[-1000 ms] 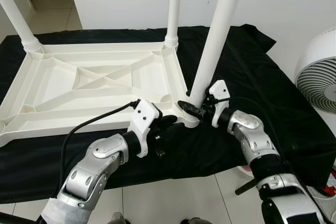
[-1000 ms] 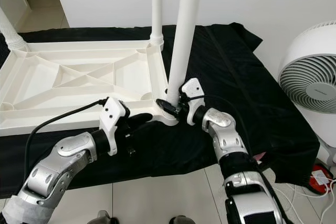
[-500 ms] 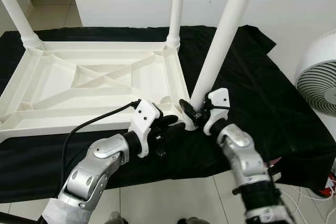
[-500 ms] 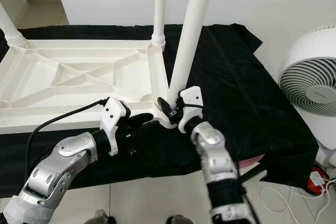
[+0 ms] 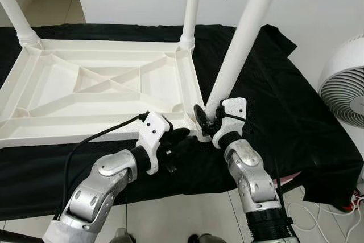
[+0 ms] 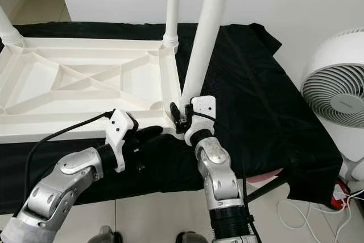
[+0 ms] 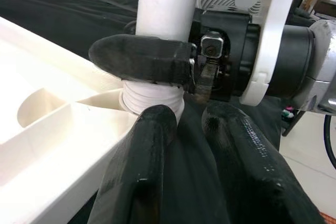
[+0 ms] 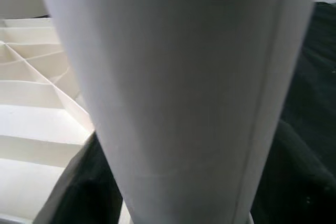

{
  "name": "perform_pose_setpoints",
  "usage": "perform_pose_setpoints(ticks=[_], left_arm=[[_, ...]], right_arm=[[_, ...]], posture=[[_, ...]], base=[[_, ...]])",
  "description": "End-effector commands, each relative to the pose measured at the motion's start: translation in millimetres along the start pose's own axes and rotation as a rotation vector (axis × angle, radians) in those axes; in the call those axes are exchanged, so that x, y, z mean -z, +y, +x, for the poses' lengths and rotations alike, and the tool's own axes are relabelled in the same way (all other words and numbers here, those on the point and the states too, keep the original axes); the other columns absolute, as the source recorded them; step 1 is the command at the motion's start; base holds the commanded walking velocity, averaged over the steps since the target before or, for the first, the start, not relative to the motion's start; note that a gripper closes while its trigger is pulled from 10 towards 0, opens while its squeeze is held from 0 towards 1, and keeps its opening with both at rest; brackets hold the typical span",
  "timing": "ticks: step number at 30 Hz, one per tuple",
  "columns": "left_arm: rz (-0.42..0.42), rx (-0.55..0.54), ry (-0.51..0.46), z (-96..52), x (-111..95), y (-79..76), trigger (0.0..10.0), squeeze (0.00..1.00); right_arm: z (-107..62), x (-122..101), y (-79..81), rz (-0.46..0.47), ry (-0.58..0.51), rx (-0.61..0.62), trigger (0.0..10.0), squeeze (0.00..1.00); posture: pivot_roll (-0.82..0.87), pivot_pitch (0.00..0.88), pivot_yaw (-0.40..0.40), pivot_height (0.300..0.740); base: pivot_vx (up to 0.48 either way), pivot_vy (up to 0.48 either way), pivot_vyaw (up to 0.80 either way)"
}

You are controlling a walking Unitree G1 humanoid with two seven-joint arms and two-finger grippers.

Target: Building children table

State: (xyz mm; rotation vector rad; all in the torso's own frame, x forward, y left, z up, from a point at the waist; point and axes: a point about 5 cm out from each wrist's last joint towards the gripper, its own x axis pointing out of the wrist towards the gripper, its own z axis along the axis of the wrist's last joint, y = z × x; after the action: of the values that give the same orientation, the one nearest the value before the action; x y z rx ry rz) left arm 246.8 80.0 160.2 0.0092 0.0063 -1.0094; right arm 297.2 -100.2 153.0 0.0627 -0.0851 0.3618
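Note:
A white plastic children's table (image 5: 85, 126) lies upside down on a black cloth (image 5: 273, 101). At its near right corner a white leg (image 5: 242, 38) stands in the socket, leaning to the right. My right gripper (image 5: 206, 119) is shut on the base of this leg, and one of its black fingers (image 7: 142, 59) wraps across the leg just above the threaded collar. The right wrist view looks straight at the leg (image 8: 184, 93) from very close. My left gripper (image 5: 177, 136) is open at the table's front edge beside that corner. One of its fingers (image 7: 152, 145) touches the rim under the socket.
Two more legs stand upright at the far corners, one at the far right corner (image 5: 190, 4) and one at the far left (image 5: 14, 12). A white fan (image 5: 344, 83) stands on the floor to the right. Tiled floor lies in front of the cloth.
My right forearm has swung in from the right to below the gripper, which stays on the leg's base. The left gripper has kept its place at the corner. The camera shifted slightly.

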Motion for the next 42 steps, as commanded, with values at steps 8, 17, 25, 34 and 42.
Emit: perform_pose_setpoints(ticks=[8, 17, 25, 34, 42], left_arm=[[0.018, 0.033, 0.003, 7.6, -3, -1.1, 10.0, 0.00], [0.028, 0.068, 0.015, 10.9, -3, -1.5, 10.0, 0.00], [0.037, 0.070, 0.020, 10.3, -4, 2.0, 10.0, 0.00], [0.047, 0.064, 0.019, 9.2, -6, 4.5, 10.0, 0.00], [0.044, 0.065, 0.016, 10.5, -5, 2.8, 10.0, 0.00]], right_arm=[[2.3, -4, -8.9, -0.098, 0.009, -0.298, 10.0, 0.00], [11.0, 2, -23.4, -0.216, 0.071, -0.544, 10.0, 0.00], [15.7, 10, -25.6, -0.282, 0.115, -0.649, 0.0, 0.00], [10.9, 22, -30.0, -0.300, 0.151, -0.671, 0.0, 0.00], [8.9, 26, -39.0, -0.266, 0.152, -0.560, 4.4, 0.00]], posture=[[-0.04, 0.067, -0.004, 0.740], [-0.05, 0.060, 0.021, 0.740], [-0.03, 0.049, 0.029, 0.740], [-0.03, 0.049, 0.028, 0.740], [-0.03, 0.044, 0.009, 0.740]], base=[[0.000, 0.000, 0.00], [0.000, 0.000, 0.00], [0.000, 0.000, 0.00], [0.000, 0.000, 0.00], [0.000, 0.000, 0.00]])
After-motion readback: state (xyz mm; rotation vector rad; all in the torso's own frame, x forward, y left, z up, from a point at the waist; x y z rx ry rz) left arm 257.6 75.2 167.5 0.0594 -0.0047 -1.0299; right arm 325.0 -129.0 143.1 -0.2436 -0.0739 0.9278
